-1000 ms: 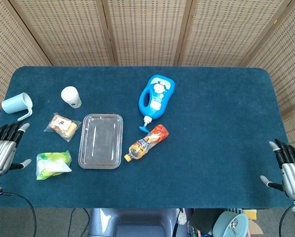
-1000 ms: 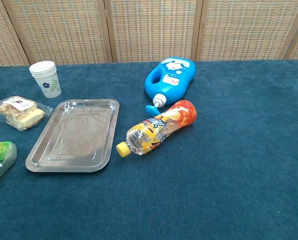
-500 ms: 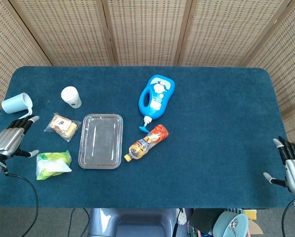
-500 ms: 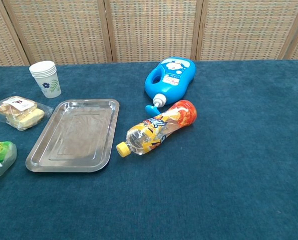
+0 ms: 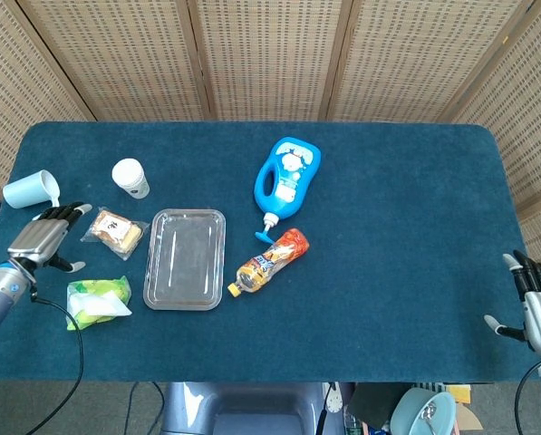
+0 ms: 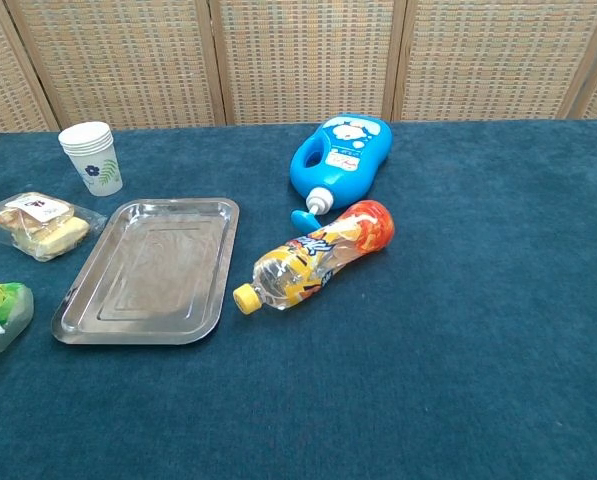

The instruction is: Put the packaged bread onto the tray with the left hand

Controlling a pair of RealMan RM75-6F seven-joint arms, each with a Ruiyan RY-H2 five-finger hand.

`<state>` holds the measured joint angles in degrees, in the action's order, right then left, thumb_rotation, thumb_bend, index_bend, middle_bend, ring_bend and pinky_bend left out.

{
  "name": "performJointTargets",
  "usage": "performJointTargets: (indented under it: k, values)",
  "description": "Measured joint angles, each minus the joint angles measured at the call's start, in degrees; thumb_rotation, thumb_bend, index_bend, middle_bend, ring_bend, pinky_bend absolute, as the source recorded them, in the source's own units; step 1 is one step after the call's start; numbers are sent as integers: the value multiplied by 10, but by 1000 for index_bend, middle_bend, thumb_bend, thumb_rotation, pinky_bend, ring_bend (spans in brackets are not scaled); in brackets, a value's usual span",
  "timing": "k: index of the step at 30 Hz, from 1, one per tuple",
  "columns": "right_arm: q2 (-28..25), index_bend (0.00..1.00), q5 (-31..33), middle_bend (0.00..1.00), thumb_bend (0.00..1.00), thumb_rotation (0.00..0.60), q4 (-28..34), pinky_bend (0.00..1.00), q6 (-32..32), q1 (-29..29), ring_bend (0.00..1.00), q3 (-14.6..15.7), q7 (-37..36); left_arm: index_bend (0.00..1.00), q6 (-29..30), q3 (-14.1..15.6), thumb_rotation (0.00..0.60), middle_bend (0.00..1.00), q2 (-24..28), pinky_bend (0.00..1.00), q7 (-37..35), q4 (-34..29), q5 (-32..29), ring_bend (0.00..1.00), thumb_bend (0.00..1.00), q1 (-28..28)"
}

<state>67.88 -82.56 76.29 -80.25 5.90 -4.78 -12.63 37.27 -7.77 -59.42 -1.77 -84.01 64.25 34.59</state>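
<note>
The blue cloth-covered table [image 5: 397,227] carries a shallow rectangular metal tray [image 5: 185,259] with rounded corners, lying well to the right of the left hand [image 5: 42,241] and bare inside. Between that hand and the tray, just beside the fingertips and apart from the tray's rim, sits the packaged bread [image 5: 115,232], pale lumps in crinkled clear plastic. The left hand hovers with fingers spread, holding nothing; the right hand [image 5: 538,310], far off at the table's near right corner, is likewise spread and empty.
</note>
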Motion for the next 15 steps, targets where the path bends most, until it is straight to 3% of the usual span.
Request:
performJointTargets:
  k: [4,15]
  values:
    - [3,0,7,0,181,600,-5,0,4,0,0,-2,-3,0,-9,3,600,0,-25,0,12,21,4,0,249,19]
    - [9,0,16,0,181,600,-20,0,4,-4,0,-6,-16,0,-37,28,600,0,-29,0,70,8,8,0,255,54]
